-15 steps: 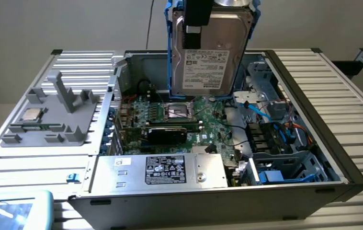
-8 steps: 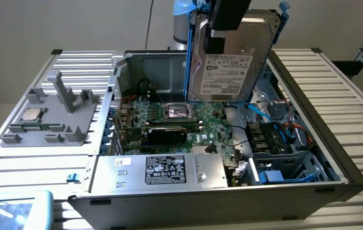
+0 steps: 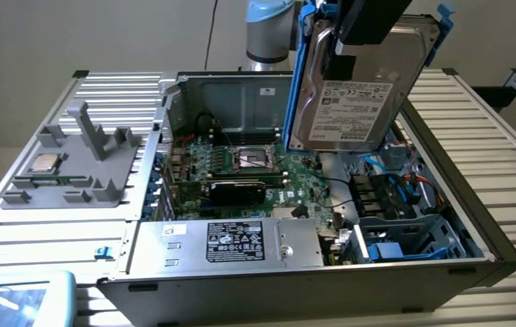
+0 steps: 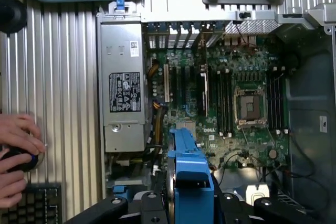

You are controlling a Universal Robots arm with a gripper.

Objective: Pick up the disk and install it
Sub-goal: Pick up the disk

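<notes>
– Ribbed metal tabletop (image 3: 49, 231), open computer case (image 3: 239, 102) on it. Where is the disk (image 3: 358, 102)?
– Upright above the case, over the motherboard (image 3: 267, 170), clear of it.
– State of gripper (image 3: 349, 65)?
– Partly closed, clamping the disk by its top edge.

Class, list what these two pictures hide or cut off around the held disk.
- Exterior view: the picture's upper edge cuts off the gripper, which hides part of the disk's top.
- Wrist view: the disk shows edge-on, so its label is hidden there.
- Wrist view: a person's hand is cut by the picture's edge.
</notes>
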